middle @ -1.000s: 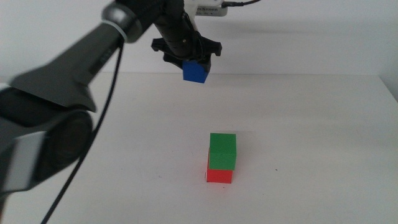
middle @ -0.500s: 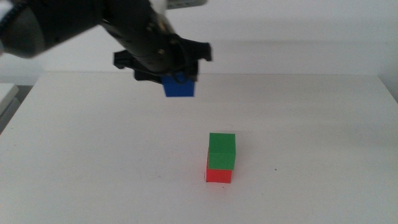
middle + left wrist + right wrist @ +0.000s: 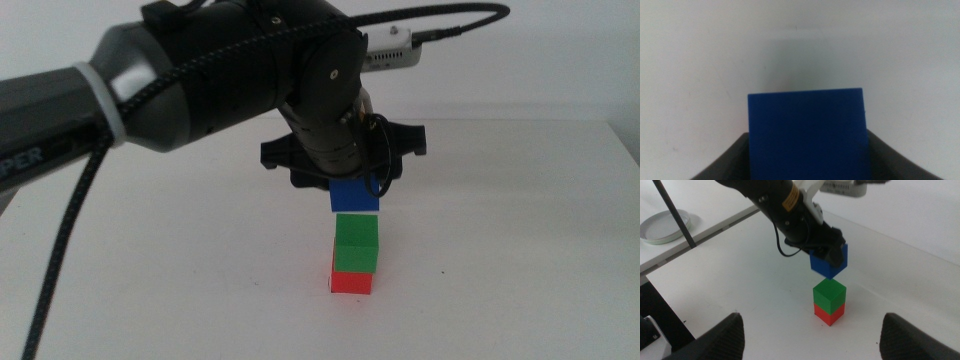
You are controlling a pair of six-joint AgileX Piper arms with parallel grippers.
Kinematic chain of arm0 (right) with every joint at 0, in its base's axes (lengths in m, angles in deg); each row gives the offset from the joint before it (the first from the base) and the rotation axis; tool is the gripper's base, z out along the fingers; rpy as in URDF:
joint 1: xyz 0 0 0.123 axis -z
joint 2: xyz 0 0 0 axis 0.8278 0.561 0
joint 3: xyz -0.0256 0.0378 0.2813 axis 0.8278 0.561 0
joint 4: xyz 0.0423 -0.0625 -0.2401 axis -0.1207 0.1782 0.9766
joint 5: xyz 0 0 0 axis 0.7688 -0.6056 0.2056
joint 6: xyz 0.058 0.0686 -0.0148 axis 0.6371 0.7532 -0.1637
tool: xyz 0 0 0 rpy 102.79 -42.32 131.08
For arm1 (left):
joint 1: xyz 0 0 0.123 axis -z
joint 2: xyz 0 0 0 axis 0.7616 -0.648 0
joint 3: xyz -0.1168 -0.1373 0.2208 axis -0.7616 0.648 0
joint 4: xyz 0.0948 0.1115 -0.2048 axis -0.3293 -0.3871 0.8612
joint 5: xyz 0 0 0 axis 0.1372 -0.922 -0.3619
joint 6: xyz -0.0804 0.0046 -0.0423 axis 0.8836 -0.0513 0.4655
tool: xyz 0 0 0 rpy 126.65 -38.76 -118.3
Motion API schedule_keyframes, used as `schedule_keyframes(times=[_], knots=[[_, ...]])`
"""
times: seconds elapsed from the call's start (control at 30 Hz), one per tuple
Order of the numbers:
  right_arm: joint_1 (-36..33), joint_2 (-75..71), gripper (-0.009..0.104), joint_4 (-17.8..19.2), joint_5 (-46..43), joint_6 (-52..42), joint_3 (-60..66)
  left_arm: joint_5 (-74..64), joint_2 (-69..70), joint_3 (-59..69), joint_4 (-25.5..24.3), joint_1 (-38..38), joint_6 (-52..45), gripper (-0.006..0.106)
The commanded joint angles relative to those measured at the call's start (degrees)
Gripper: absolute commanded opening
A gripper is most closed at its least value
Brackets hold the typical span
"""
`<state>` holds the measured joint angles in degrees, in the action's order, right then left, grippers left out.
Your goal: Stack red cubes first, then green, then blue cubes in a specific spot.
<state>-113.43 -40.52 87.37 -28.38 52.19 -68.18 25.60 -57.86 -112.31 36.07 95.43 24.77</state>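
From the middle view I see a plain white table (image 3: pixel 520 240) with a matte green cube (image 3: pixel 357 245) sitting squarely on a matte red cube (image 3: pixel 352 283). My left gripper (image 3: pixel 350 185), a dark glossy assembly with a braided cable looping off it, hangs over that pair, its jaws clamped on the blue cube (image 3: pixel 356 197). The blue cube sits just above the green one; I can't tell whether a sliver of gap remains or they touch. The arm's bulk hides the cube's upper half.

In the left wrist view the blue cube (image 3: pixel 807 132) fills the lower centre, a flat deep-blue face with crisp edges, pinched between the two dark jaws at the frame's corners. It blocks everything beneath it, so the stack is out of sight here.

In the right wrist view the blue cube (image 3: pixel 829 260) hangs above the green cube (image 3: pixel 829 293) and red cube (image 3: pixel 829 314), seemingly a hair apart. My right gripper (image 3: pixel 810 335) waits well back from the stack, jaws spread wide with nothing between them. A round white dish (image 3: pixel 664 226) lies on a neighbouring surface.
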Motion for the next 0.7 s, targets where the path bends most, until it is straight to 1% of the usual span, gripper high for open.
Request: schedule_keyframes(times=[0.0,0.17,0.67], knots=[[-0.05,-0.18,0.087,0.44,-0.38,-0.31,0.19,-0.85,-0.62,-0.63,1.16,0.70,0.90,-0.002],[-0.05,-0.18,0.087,0.44,-0.38,-0.31,0.19,-0.99,-2.66,-0.63,-0.47,1.17,0.99,-0.002],[-0.05,-0.18,0.087,0.44,-0.38,-0.31,0.19,0.92,-5.67,-0.06,0.33,1.17,1.15,-0.002]])
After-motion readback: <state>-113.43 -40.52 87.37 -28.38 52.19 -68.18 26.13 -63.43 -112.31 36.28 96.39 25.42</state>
